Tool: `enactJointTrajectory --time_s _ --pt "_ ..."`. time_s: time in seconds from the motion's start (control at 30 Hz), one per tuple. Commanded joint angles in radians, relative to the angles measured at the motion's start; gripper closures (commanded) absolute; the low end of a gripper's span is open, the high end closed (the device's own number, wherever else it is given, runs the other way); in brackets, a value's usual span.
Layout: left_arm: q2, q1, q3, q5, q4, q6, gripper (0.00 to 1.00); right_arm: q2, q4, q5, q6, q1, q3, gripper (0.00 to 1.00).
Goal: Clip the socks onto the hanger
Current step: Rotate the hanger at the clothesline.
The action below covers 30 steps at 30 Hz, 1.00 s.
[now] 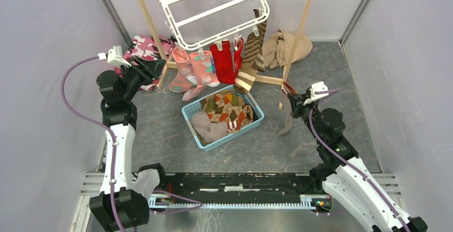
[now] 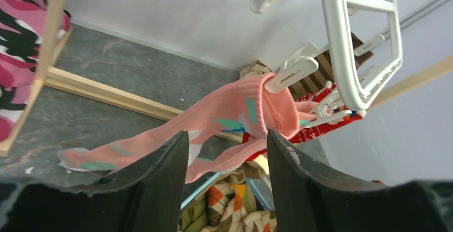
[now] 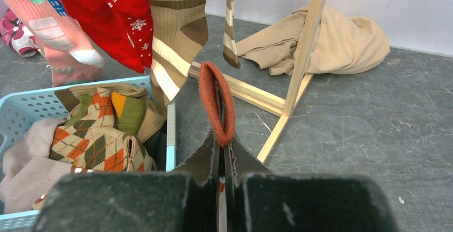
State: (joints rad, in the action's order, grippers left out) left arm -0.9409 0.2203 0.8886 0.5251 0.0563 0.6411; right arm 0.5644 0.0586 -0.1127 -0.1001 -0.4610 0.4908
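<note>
Grey floor point(image 1: 160, 130) below; right pincer point(image 3: 220, 144) raised, clamping dangling sock point(image 1: 287, 120).

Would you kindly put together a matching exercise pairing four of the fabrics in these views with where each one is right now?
Things:
1. pink sock
2. argyle sock
3. beige cloth
4. orange-cuffed sock

Places:
A. lying in the blue basket
B. clipped to the white hanger
C. pinched between the right fingers
D. heaped beside the wooden rack

Pairs: 1-B, 2-A, 3-D, 4-C
</note>
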Motion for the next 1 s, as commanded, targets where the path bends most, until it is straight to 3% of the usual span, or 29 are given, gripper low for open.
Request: enactJointTrajectory --time_s 0.0,0.1,0.4,0.5,0.73,0.83,0.97 --pt "0.002 -0.002 0.03 0.155 0.064 0.099 0.39 -0.009 0.029 0.004 -0.005 0.012 -0.006 1.0" --pt "0.028 -0.021 0.073 0.218 0.07 0.142 0.4 -0.003 0.032 0.007 -0.005 0.018 -0.01 1.0" --pt "0.087 -0.202 0.214 0.194 -0.099 0.085 0.4 0.009 0.055 0.026 -0.02 0.027 -0.028 1.0" --pt "0.092 -0.343 0.194 0.129 -0.104 0.076 0.4 0.009 0.055 0.027 -0.022 0.028 -0.032 1.0" --pt "-0.034 -0.817 0.153 -0.168 -0.109 -0.092 0.38 -0.001 0.045 0.025 -0.024 0.029 -0.036 1.0" --pt "-0.092 -0.975 0.123 -0.309 -0.024 -0.213 0.35 -0.014 0.037 0.018 -0.024 0.03 -0.041 1.0" --pt "-0.168 -1.048 -0.032 -0.402 0.297 -0.334 0.24 -0.021 0.029 0.009 -0.018 0.032 -0.046 1.0"
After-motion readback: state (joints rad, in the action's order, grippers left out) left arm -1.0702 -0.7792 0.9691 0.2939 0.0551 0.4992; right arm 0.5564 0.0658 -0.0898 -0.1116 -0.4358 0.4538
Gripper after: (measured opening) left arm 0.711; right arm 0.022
